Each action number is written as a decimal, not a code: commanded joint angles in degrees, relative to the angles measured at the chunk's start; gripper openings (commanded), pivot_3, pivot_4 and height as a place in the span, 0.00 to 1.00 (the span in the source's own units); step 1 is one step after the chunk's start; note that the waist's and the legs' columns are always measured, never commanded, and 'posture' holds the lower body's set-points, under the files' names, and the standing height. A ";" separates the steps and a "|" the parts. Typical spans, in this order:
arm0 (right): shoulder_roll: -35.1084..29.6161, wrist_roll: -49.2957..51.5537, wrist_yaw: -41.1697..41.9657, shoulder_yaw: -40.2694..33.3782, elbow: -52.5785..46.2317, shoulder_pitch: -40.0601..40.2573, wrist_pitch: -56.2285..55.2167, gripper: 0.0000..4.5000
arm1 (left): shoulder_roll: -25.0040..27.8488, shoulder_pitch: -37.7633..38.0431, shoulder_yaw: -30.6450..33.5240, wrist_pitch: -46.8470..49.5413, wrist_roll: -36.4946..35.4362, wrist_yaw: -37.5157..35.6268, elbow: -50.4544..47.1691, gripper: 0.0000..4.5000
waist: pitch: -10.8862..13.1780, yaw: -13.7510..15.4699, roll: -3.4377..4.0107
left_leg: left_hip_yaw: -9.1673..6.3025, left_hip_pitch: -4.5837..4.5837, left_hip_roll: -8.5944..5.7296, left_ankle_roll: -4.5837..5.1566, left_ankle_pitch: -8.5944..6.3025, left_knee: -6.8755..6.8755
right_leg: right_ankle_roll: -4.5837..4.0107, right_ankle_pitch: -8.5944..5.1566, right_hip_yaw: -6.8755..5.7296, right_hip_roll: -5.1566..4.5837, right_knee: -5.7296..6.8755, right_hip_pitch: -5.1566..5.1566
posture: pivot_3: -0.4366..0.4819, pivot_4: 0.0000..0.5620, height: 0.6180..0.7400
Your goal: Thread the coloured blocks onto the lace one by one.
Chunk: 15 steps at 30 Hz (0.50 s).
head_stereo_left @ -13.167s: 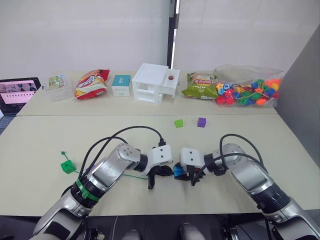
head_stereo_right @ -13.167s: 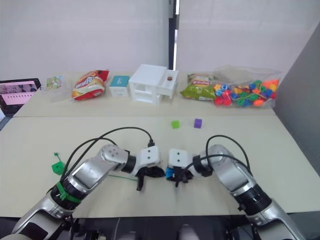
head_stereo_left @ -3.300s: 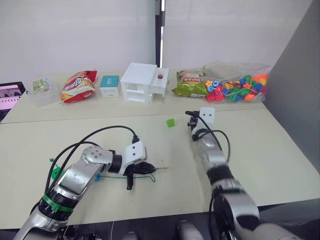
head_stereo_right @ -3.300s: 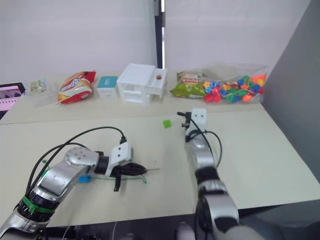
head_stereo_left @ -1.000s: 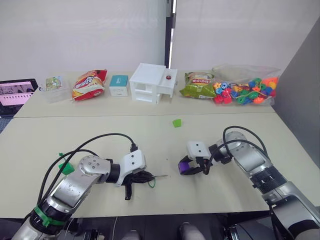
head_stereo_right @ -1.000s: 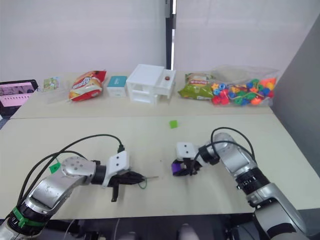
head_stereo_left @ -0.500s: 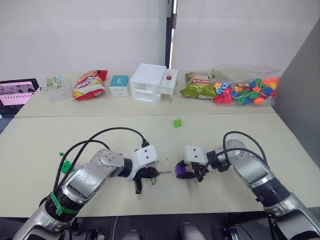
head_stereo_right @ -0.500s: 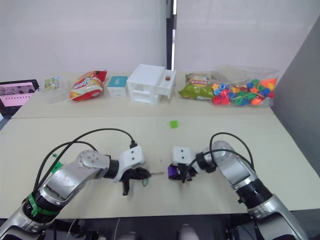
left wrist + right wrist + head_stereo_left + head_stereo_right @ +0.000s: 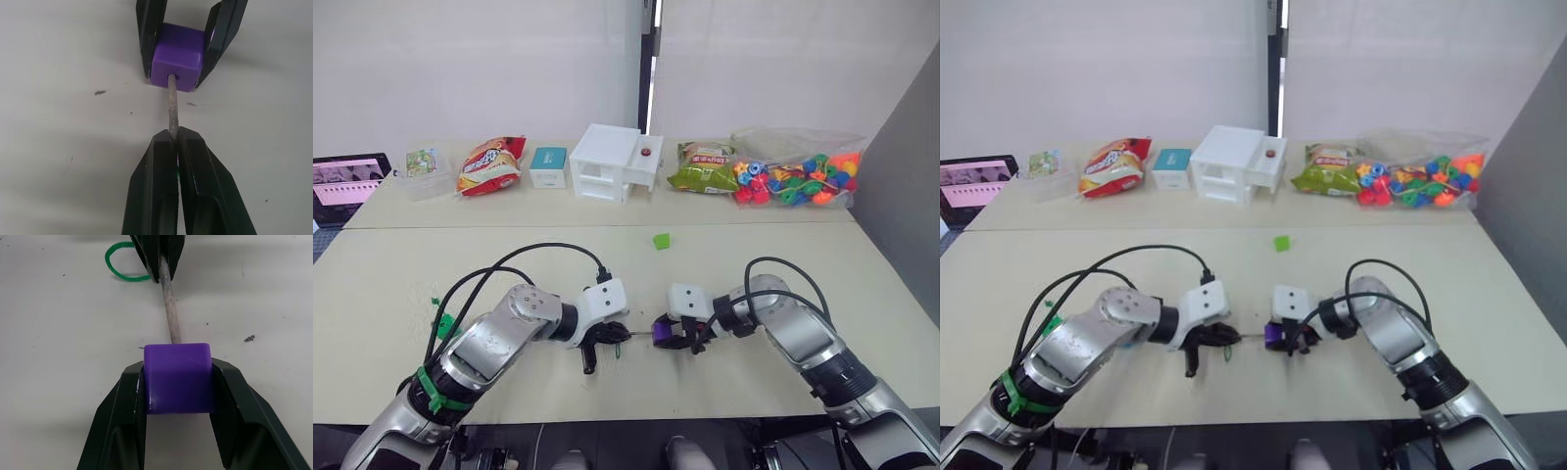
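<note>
Left tool (image 9: 175,134): I see its two black fingers pinched together on the pale stiff tip of the lace (image 9: 172,105). The tool sits near the middle of the surface (image 9: 391,284), at about 6 o'clock from the white box.

Right tool (image 9: 177,382): narrow, clamped on a purple block (image 9: 178,377), one finger on each side face. It faces the left tool, just to that tool's 3 o'clock.

Lace tip and block: from the left wrist I see the tip entering the hole in the purple block's near face. How far it has gone through I cannot tell; the far side of the block is hidden.

Lace, remainder: a small green loop (image 9: 120,265) lies beside the left tool. Behind that, the cord is covered by my left arm. A green bit shows past the arm at the surface's 9 o'clock side (image 9: 443,322); I cannot make out what it is.

Light green block (image 9: 662,240): loose on the surface at 12 o'clock from the tools, well apart from them.

Other blocks: none that I can pick out.

Far edge, 12 o'clock: white box (image 9: 618,162), snack bags (image 9: 490,164), bag of mixed beads (image 9: 795,180).
</note>
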 commanded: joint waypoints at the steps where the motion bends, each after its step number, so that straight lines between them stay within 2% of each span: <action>1: 0.34 0.13 -0.51 -0.21 -2.66 -0.40 0.92 0.27 | -0.59 -1.08 -0.35 -1.58 -0.18 -0.39 -0.27 0.00 | 0.00 -0.10 0.00 | 0.00 0.00 0.00 0.00 0.00 0.00 | 0.00 0.00 0.00 0.00 0.00 -0.01 | 0.48 0.27 1.00; 9: 0.89 0.43 -1.41 -0.08 -4.59 -0.39 3.15 0.27 | -2.25 -1.58 -1.99 -4.30 0.53 -0.76 2.14 0.00 | 0.00 0.03 0.00 | -0.01 -0.01 0.00 0.00 0.00 0.01 | 0.00 0.00 0.00 0.00 0.00 -0.01 | 0.48 0.27 1.00; 15: 1.02 0.85 -1.75 -0.39 -6.17 -0.10 4.72 0.27 | -5.49 -2.81 -3.78 -8.00 1.81 -1.05 6.25 0.00 | 0.00 0.05 0.00 | -0.01 -0.02 -0.01 0.00 0.00 0.02 | 0.00 0.00 0.00 -0.01 0.00 0.00 | 0.48 0.27 1.00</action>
